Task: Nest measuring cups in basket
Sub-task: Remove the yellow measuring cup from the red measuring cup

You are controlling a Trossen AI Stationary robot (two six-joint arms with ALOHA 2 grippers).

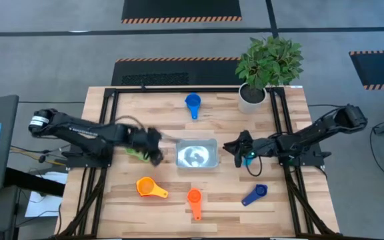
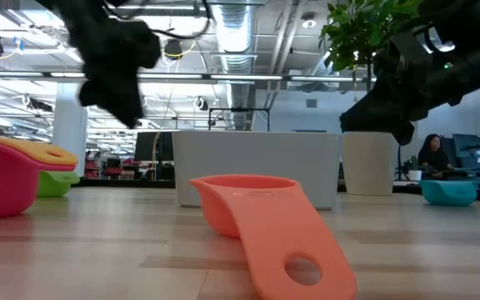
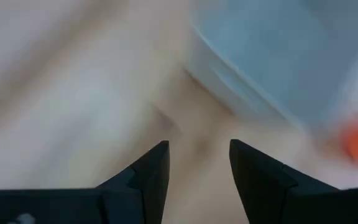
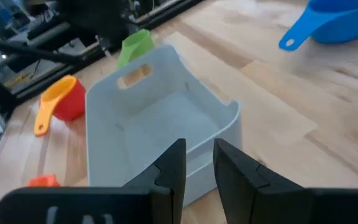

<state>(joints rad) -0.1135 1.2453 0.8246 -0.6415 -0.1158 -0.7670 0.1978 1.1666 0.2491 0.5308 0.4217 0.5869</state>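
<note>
Left gripper sits w/ fingers parted, nothing held, btwn small green plastic cup and shiny silver rectangular basket, centre table, apparently empty. Swing toward front to yellow cup, pinch firmly. Right gripper: narrow gap, empty, beside basket.

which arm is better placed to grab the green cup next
Left, probably. The left gripper hangs right beside the green cup, on the basket's left side, fingers apart and empty. The right gripper sits across the basket, which blocks its path.
</note>
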